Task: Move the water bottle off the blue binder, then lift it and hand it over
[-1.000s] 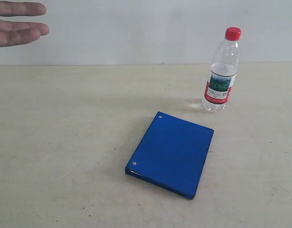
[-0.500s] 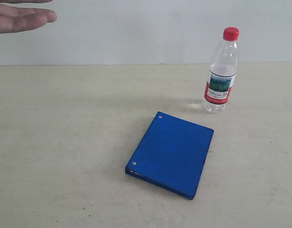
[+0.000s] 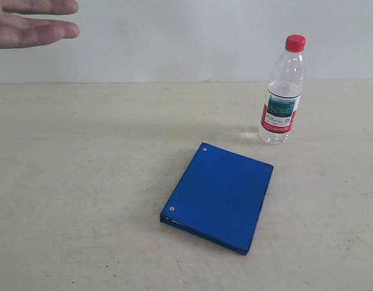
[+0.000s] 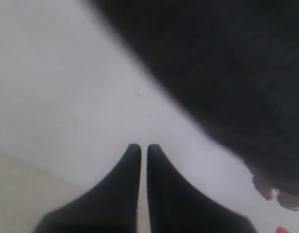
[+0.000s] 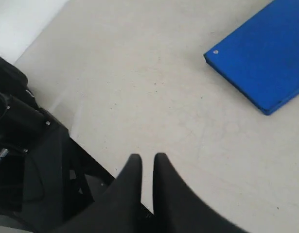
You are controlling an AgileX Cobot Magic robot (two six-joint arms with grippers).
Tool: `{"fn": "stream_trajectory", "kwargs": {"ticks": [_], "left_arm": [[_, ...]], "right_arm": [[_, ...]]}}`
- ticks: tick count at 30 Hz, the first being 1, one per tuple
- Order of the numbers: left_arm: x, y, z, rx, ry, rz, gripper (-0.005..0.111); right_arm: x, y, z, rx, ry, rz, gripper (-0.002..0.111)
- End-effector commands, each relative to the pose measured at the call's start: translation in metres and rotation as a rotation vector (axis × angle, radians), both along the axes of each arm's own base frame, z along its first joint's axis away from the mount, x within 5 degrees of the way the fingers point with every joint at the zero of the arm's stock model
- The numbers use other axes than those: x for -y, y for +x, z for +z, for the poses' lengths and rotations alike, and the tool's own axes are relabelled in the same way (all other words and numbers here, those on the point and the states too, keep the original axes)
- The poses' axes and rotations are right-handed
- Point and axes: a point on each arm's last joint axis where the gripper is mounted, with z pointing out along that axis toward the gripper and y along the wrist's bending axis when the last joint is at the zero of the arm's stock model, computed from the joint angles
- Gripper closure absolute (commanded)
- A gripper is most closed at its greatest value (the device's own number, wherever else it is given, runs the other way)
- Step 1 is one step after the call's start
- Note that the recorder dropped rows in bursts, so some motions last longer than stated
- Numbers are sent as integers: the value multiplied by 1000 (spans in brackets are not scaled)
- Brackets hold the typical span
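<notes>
The water bottle point(image 3: 282, 92) stands upright on the table behind and to the right of the blue binder point(image 3: 219, 196), apart from it. The binder lies flat and shut near the table's middle; one corner of it point(image 5: 266, 58) shows in the right wrist view. Neither gripper appears in the exterior view. My left gripper point(image 4: 140, 147) is shut with nothing between its fingers, pointing at a pale wall. My right gripper point(image 5: 147, 157) is shut and holds nothing, above the table's edge and far from the binder.
A person's open hand point(image 3: 31, 24) reaches in at the exterior view's upper left. A dark sleeve point(image 4: 227, 68) and fingertips point(image 4: 268, 187) fill one side of the left wrist view. Dark robot frame point(image 5: 27, 165) lies past the table edge.
The person's hand has moved a little to the right and up. The bottle's cap shifted slightly, then settled. The binder has not moved.
</notes>
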Motion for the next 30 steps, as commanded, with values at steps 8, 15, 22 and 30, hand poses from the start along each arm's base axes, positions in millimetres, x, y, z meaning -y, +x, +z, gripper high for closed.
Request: {"fn": "stream_trajectory", "kwargs": {"ticks": [8, 15, 22, 30], "left_arm": [[42, 67, 38, -172, 405, -509, 102], [47, 128, -1, -369, 325, -638, 102], [79, 171, -55, -548, 334, -816, 102], [106, 214, -100, -723, 307, -928, 102]], "right_arm": [[1, 13, 16, 50, 207, -172, 60], [9, 30, 13, -9, 202, -375, 60], [-5, 78, -1, -95, 90, -476, 60], [-32, 147, -42, -248, -125, -515, 60]]}}
